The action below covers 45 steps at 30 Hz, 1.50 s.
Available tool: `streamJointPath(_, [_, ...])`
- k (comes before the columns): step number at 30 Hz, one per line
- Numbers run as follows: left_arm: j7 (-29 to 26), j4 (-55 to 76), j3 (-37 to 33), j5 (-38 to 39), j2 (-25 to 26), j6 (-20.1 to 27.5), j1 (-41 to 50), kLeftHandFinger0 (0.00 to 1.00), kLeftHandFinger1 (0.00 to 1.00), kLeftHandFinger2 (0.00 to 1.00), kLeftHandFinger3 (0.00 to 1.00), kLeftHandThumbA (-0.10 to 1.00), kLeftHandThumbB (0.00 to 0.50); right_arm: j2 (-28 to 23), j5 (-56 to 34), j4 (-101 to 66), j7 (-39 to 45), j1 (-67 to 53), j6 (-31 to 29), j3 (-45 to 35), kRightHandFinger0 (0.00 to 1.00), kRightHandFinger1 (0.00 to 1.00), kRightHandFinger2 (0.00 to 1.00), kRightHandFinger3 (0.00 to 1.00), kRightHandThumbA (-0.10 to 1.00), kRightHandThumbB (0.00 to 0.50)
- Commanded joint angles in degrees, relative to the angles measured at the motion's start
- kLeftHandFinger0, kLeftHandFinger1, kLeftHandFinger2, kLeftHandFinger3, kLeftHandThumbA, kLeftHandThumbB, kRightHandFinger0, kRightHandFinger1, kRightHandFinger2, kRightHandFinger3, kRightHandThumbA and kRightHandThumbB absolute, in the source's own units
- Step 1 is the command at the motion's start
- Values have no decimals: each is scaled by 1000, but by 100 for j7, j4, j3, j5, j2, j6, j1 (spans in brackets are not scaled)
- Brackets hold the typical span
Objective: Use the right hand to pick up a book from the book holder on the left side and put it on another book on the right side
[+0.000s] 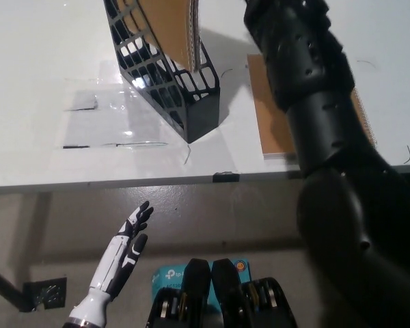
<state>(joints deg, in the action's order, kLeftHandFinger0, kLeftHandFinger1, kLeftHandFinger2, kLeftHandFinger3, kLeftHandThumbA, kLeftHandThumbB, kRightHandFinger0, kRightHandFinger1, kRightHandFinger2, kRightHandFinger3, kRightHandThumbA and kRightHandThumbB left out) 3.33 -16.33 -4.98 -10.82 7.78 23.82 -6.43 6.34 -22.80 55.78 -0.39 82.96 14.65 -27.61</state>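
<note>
A brown spiral-bound book (167, 24) hangs tilted above the black mesh book holder (188, 99), its lower corner just over the holder's rim. My black right hand (254, 8) is at the book's upper right edge, mostly cut off by the picture's top, and holds it. The black right arm (314, 102) crosses over a second brown book (271, 116) lying flat on the white table to the right, hiding its middle. Below the table's front edge at lower left, my white left hand (121, 261) rests open.
A clear plastic sheet (102, 116) lies taped on the table (41, 157) left of the holder. The table's front edge (123, 182) runs across the middle. A blue box (169, 277) sits on the floor below.
</note>
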Motion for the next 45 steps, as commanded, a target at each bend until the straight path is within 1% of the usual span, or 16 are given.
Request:
streamJointPath(1, [-50, 33, -4, -13, 49, 239, -181, 1000, 1000, 1000, 1000, 1000, 323, -292, -763, -622, 239, 1175, 232, -201, 0, 174, 744, 1000, -100, 77])
streamJointPath(4, [-31, 66, -14, -12, 48, 195, -179, 1000, 1000, 1000, 1000, 1000, 321, -467, -1265, -591, 233, 1264, 762, -615, 0, 207, 676, 1000, -100, 82])
streamJointPath(6, [-18, 105, -15, 3, 51, 168, -144, 1000, 1000, 1000, 1000, 1000, 317, -570, -1491, -580, 224, 1270, 995, -851, 0, 224, 693, 1000, -100, 103])
streamJointPath(7, [-16, 98, -10, 22, 48, 174, -138, 1000, 1000, 1000, 1000, 1000, 316, -606, -1559, -604, 181, 1263, 1056, -947, 0, 237, 728, 1000, -100, 113])
streamJointPath(10, [-10, 55, -10, 47, 48, 211, -138, 1000, 1000, 1000, 1000, 1000, 316, -755, -1662, -663, 140, 1228, 1218, -1133, 0, 221, 726, 1000, -100, 97])
streamJointPath(13, [-20, 40, -8, 19, 61, 183, -136, 1000, 1000, 1000, 1000, 1000, 327, -1014, -1829, -679, 189, 1131, 1228, -1129, 0, 268, 760, 1000, -100, 84])
streamJointPath(15, [-19, 35, -3, 39, 56, 193, -128, 1000, 1000, 1000, 1000, 1000, 329, -1183, -1846, -761, 157, 1046, 1228, -1086, 0, 256, 741, 941, -100, 91])
streamJointPath(16, [-21, 39, 2, 39, 61, 192, -125, 1000, 1000, 1000, 1000, 1000, 328, -1212, -1880, -748, 181, 1036, 1228, -1061, 0, 272, 718, 1000, -100, 91])
streamJointPath(18, [-13, 17, 3, 45, 75, 199, -125, 1000, 1000, 1000, 1000, 1000, 327, -1399, -2037, -801, 215, 926, 1228, -977, 0, 284, 685, 1000, -100, 70])
streamJointPath(20, [-27, -13, 3, 44, 63, 222, -110, 1000, 1000, 1000, 1000, 1000, 326, -1585, -2138, -891, 162, 785, 1228, -824, 0, 284, 676, 1000, -100, 87])
streamJointPath(23, [-46, -50, -7, 24, 53, 280, -79, 1000, 1000, 1000, 1000, 1000, 322, -1797, -2330, -964, 159, 564, 1228, -574, 0, 278, 634, 1000, -100, 74])
streamJointPath(30, [-40, -27, -27, -3, 53, 213, -6, 1000, 1000, 1000, 1000, 1000, 336, -2207, -2812, -866, 202, 96, 1228, -95, 0, 289, 637, 1000, -100, 52])
streamJointPath(39, [-43, -58, -26, -19, 93, 236, -27, 1000, 1000, 1000, 1000, 1000, 324, -2686, -2501, -37, 952, -154, 1228, 776, 0, 318, 661, 1000, -100, 79])
streamJointPath(40, [-46, -77, -26, -7, 92, 283, -35, 1000, 1000, 1000, 1000, 1000, 313, -2712, -2417, 34, 1116, -178, 1228, 873, 0, 318, 666, 1000, -100, 67])
streamJointPath(42, [-73, -61, -17, -31, 72, 232, -32, 1000, 1000, 1000, 1000, 1000, 326, -2768, -2164, 255, 1307, -183, 1228, 1043, 0, 320, 677, 1000, -100, 82])
streamJointPath(45, [-57, 24, 1, -21, 79, 119, -30, 1000, 1000, 1000, 1000, 1000, 328, -2849, -1775, 465, 1543, -137, 1228, 1248, 0, 249, 598, 1000, -100, 100])
